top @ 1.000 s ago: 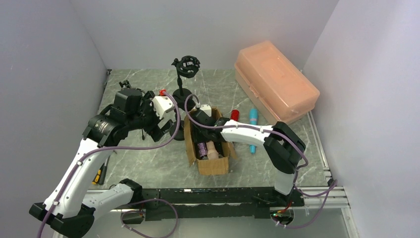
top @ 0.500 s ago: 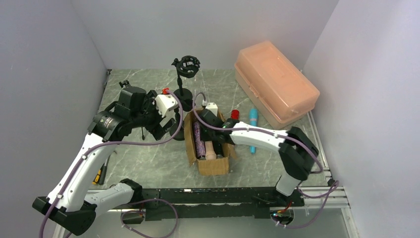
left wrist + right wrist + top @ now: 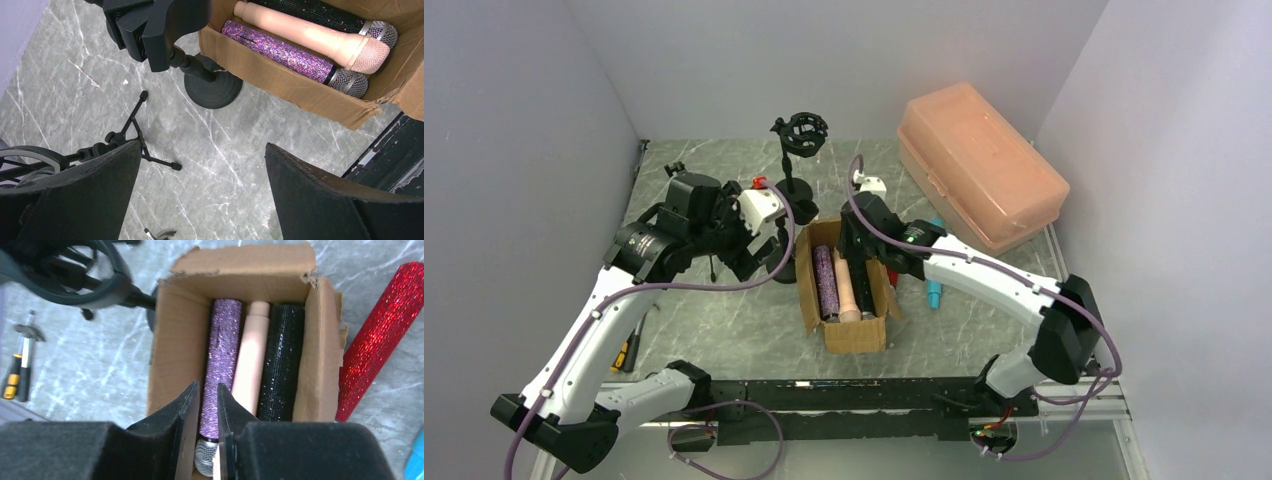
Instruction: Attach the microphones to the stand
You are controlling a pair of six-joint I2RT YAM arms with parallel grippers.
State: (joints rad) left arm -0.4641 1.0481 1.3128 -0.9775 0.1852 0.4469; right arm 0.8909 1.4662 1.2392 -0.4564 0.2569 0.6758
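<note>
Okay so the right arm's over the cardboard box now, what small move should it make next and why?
Probably keep lifting the right gripper away from the purple microphone: its fingers look nearly closed above that mic, which lies in the cardboard box beside the peach one, and nothing is grasped yet.

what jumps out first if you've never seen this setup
A cardboard box at the table's middle holds three microphones side by side: glittery purple, peach-beige and glittery black. A glittery red microphone lies on the table just right of the box. The big translucent peach case sits at the back right, and a black stand rises behind the box.
</note>
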